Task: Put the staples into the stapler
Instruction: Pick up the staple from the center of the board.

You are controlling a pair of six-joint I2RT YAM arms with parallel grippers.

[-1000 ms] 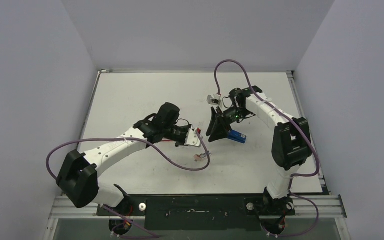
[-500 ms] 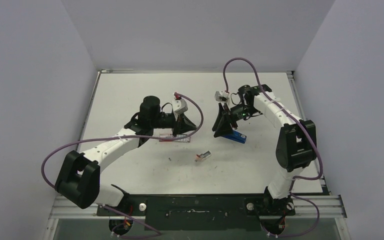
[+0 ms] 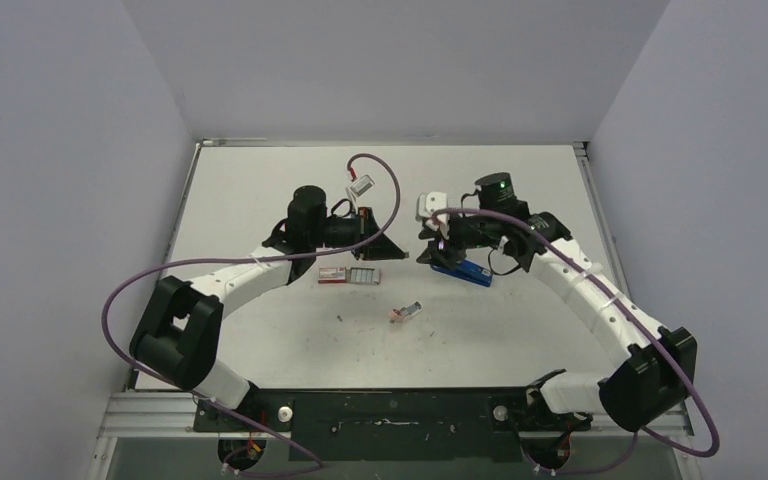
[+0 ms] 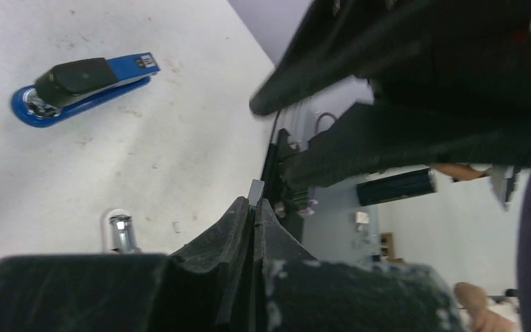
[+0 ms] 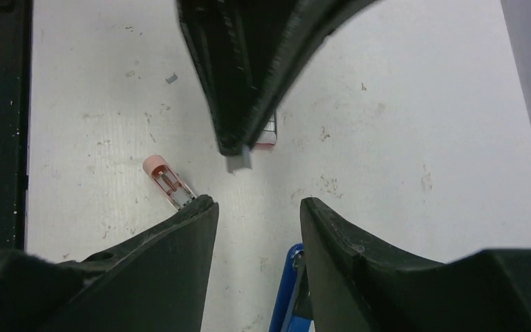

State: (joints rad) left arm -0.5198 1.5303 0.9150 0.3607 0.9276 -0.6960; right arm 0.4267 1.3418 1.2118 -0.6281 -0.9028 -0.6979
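The blue stapler with its black top lies on the table right of centre; it also shows in the left wrist view and as a blue edge in the right wrist view. My left gripper is shut on a short grey staple strip, held above the table left of the stapler. The strip also shows in the right wrist view. My right gripper is open and empty over the stapler's left end, facing the left gripper. The red-and-white staple box lies below the left gripper.
A small pink block with a metal piece lies nearer the front; it also shows in the right wrist view. Purple cables loop over both arms. Walls close the table at the left, back and right.
My left gripper has risen from the box and turned right towards the stapler with the strip. The right arm has swung its elbow out right and raised its gripper over the stapler's left end.
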